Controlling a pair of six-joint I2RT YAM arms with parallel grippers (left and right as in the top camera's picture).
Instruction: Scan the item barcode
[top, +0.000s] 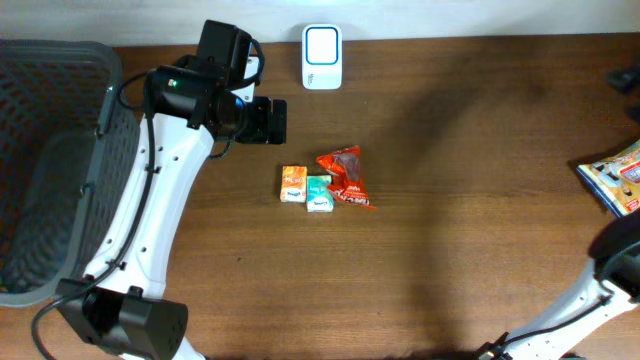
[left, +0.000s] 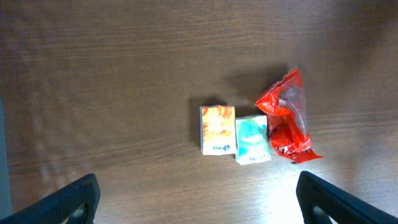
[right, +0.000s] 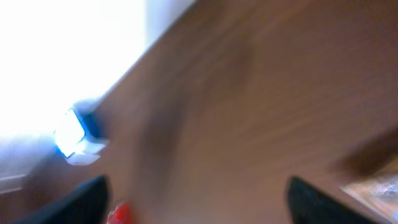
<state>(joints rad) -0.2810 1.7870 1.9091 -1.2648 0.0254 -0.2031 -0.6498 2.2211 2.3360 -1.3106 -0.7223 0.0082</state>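
Observation:
Three small items lie together mid-table: an orange pack (top: 293, 184) (left: 217, 129), a teal pack (top: 319, 193) (left: 252, 139) and a red bag (top: 345, 177) (left: 286, 118). A white barcode scanner (top: 322, 57) stands at the far edge and shows as a blur (right: 78, 138) in the right wrist view. My left gripper (top: 272, 121) (left: 198, 188) hovers open above and behind the packs, holding nothing. In the blurred right wrist view my right gripper (right: 198, 186) is open and empty, out by the right edge. A mostly yellow packet (top: 618, 176) lies at the right edge.
A dark mesh basket (top: 40, 170) fills the left side of the table. The left arm (top: 150, 210) runs from the near-left corner up past the basket. The right arm (top: 600, 280) enters at the lower right.

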